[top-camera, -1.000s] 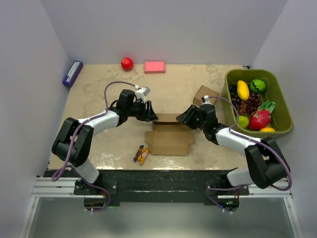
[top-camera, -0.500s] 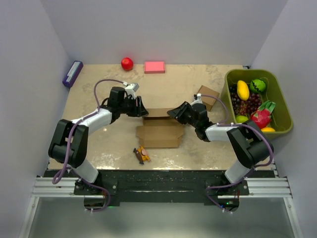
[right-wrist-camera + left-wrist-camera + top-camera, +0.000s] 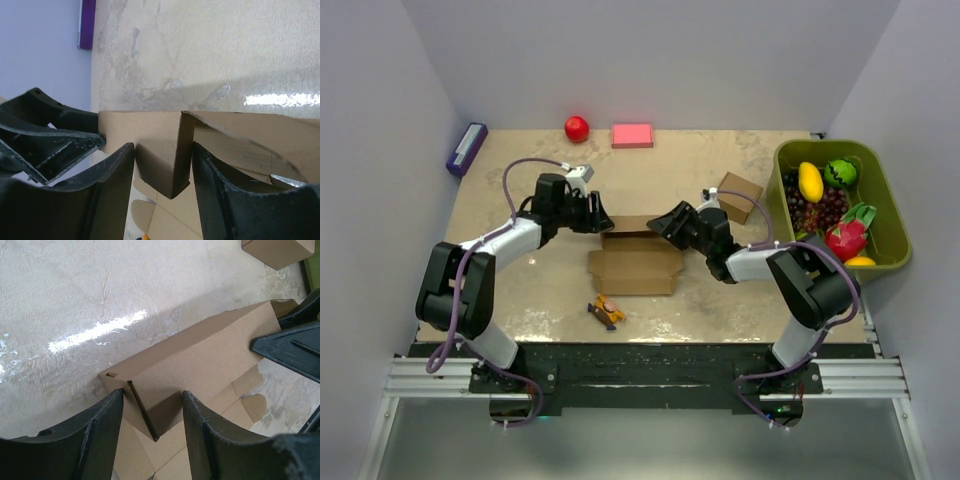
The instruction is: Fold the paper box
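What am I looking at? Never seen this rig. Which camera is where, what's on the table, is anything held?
Two robot arms are bolted at the near edge of a table. The top view looks down from above and behind them. The other two views come from a camera on each wrist, so the black shapes at the bottom are that arm's own fingers.

In the middle lies the paper box, partly folded. The left gripper and right gripper are open, each straddling an upright end flap of it. Nothing is lifted.

Also on the table are a small cardboard cube, a snack wrapper, a red ball, a pink block, a purple object and a green bin of fruit.
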Tool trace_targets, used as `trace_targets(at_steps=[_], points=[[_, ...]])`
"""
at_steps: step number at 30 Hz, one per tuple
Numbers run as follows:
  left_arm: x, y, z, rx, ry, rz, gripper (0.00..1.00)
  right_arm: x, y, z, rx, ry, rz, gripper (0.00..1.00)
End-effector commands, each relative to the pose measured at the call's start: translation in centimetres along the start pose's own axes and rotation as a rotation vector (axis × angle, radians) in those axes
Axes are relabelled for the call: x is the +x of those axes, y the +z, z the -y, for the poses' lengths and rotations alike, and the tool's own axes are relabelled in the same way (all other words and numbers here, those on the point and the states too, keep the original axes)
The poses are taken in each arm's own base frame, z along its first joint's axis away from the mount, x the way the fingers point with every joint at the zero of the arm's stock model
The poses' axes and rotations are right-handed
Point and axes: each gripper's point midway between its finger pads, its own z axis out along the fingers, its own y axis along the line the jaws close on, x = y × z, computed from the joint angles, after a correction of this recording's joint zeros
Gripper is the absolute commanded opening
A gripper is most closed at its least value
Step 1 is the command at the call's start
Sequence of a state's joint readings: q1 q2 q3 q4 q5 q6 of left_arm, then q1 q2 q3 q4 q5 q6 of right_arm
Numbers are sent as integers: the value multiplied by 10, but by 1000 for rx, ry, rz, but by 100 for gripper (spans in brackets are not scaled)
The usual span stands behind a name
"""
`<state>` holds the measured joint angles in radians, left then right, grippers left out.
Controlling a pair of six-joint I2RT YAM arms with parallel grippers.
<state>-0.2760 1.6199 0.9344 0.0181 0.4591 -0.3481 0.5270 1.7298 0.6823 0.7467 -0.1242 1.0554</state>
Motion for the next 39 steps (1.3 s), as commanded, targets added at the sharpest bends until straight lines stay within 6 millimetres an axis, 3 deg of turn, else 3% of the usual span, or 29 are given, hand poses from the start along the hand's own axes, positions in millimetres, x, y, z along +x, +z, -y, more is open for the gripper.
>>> trace_targets(at_steps=[1,6,10,11,16,19,23,26,27,31,34,36,39], points=[[-21,-6,13,44,46,54,53,-9,-6,-21,-30,-58,16,65],[-19,-5,13,47,37,49,52,-3,-19,-12,-7,-64,9,71],[-21,-6,13,47,39,56,52,-12,-38,-14,12,-117,54,72],[-22,-8,13,45,44,60,52,-12,-42,-5,52,-126,57,72],[-32,-16,12,12,72,96,62,-20,-62,2,118,-216,78,73],[-41,-25,8,-44,104,134,67,-21,-70,1,133,-261,64,75],[-64,-51,11,-128,195,239,68,-18,-76,8,180,-307,24,76],[-75,-67,30,-174,302,316,68,-11,-79,16,199,-316,-8,76],[-71,-67,44,-163,345,321,68,-10,-79,17,200,-314,-9,77],[-74,-83,72,-153,438,389,69,-2,-80,6,154,-306,-60,79],[-69,-85,94,-98,476,398,69,-6,-73,2,174,-357,-91,84],[-61,-82,109,-65,499,385,69,-5,-75,16,247,-400,-132,85],[-48,-78,128,-43,509,358,69,-9,-78,18,300,-432,-150,85]])
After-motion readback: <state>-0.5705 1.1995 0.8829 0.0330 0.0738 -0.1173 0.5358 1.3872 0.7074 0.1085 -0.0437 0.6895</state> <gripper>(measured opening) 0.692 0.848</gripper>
